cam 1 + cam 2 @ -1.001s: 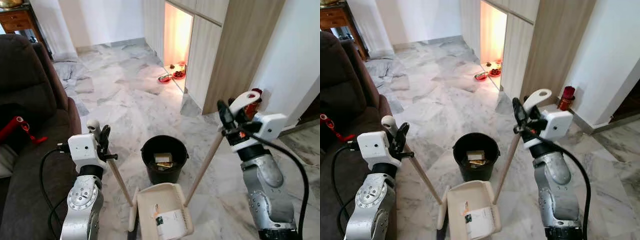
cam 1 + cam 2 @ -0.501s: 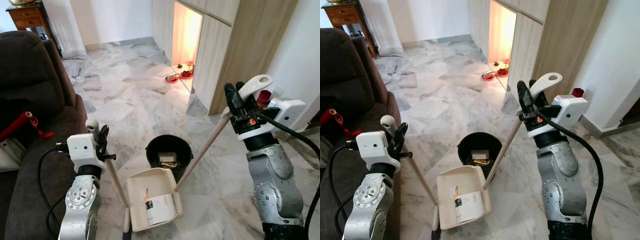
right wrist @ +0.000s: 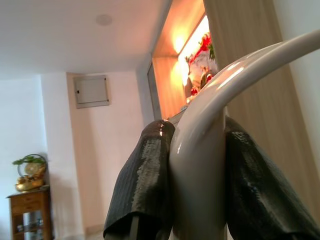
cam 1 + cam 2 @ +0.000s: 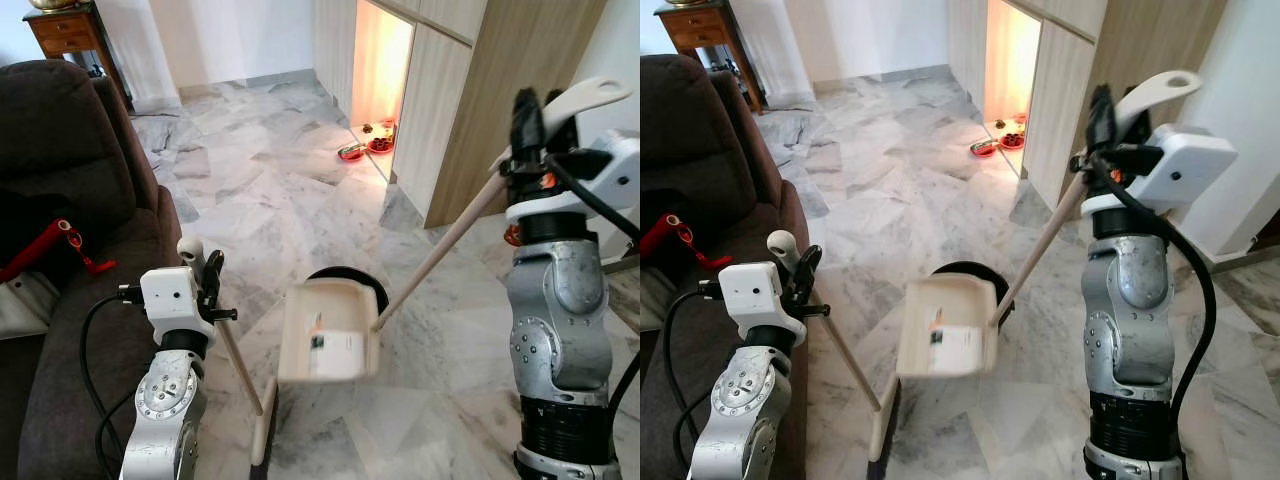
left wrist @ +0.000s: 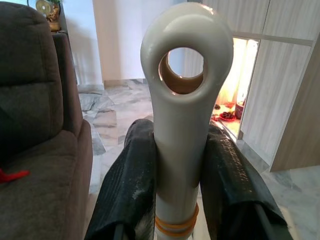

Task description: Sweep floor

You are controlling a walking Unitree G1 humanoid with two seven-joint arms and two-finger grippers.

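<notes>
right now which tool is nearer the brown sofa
Left. The left tool, shut on the broom handle, is right beside the brown sofa; the right tool, holding the dustpan handle, is raised across the room by the wooden cabinet.

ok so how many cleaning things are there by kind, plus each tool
dustpan: 1
broom: 1
bin: 1
tools, left tool and right tool: 2
total: 5

Dustpan (image 4: 329,331) hangs over the bin (image 4: 372,290) — sofa (image 4: 70,200) at left, cabinet (image 4: 470,100) behind.
</notes>
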